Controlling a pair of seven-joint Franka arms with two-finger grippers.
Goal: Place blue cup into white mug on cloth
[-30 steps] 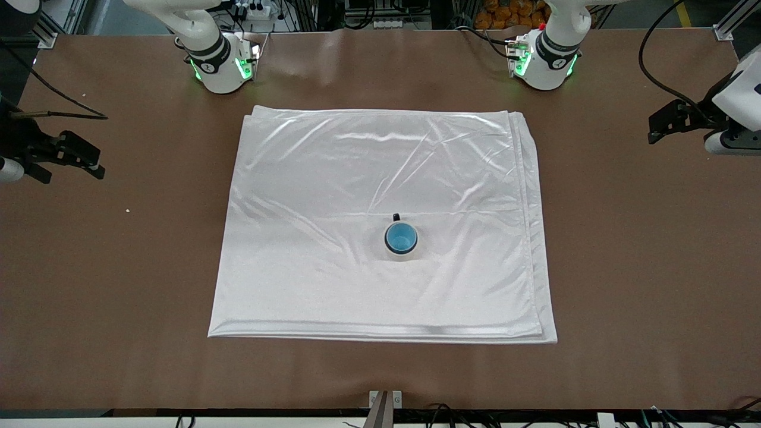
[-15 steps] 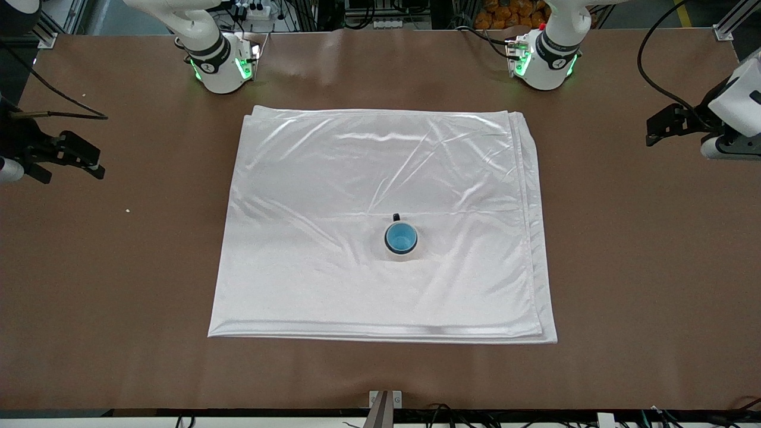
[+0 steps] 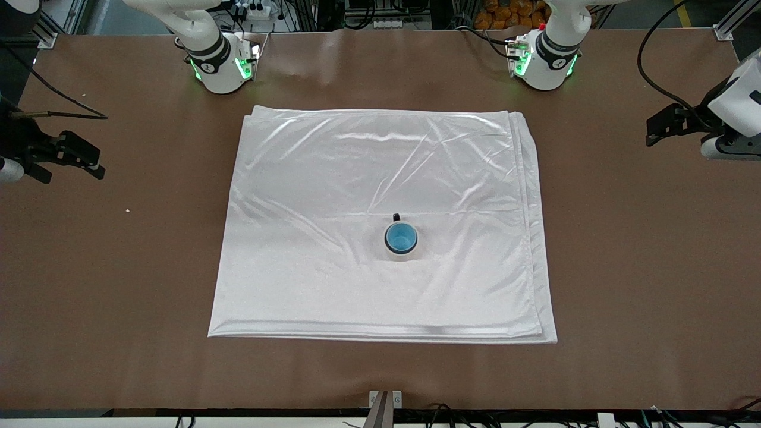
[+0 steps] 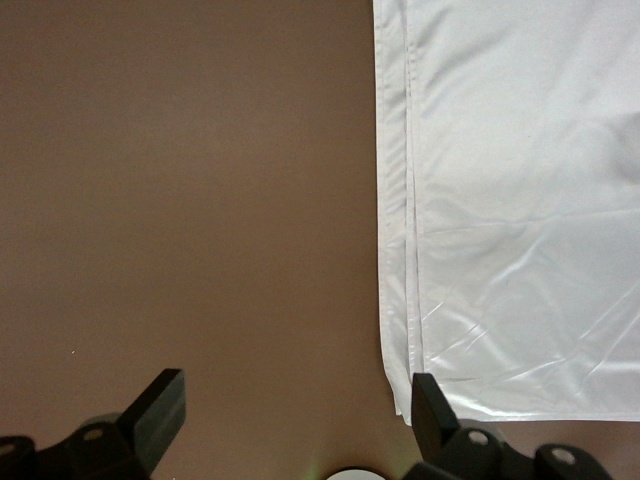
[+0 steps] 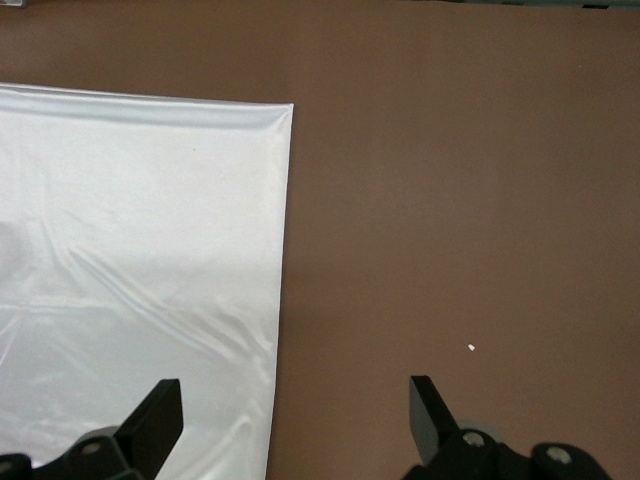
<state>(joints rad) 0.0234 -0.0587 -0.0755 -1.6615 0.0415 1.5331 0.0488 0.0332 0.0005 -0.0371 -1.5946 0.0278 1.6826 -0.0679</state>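
The blue cup (image 3: 401, 237) sits upright inside the white mug (image 3: 399, 256), whose dark handle (image 3: 396, 217) points toward the robots' bases. The mug stands on the shiny white cloth (image 3: 333, 178), in the half nearer the front camera. My left gripper (image 3: 661, 126) hangs open over bare table past the cloth's edge at the left arm's end; in its wrist view the left gripper (image 4: 297, 410) is empty, with the cloth (image 4: 520, 200) alongside. My right gripper (image 3: 83, 161) hangs open over bare table at the right arm's end. In its wrist view the right gripper (image 5: 293, 415) straddles the cloth (image 5: 140, 250) edge, empty.
The brown table (image 3: 624, 267) lies bare all around the cloth. Both arm bases (image 3: 223, 65) (image 3: 544, 59) stand along the edge farthest from the front camera. A small white speck (image 3: 127, 210) lies on the table near the right gripper.
The left arm's hand shifted slightly toward the front camera, then stopped. The cup, the mug, the cloth and the right arm have not moved.
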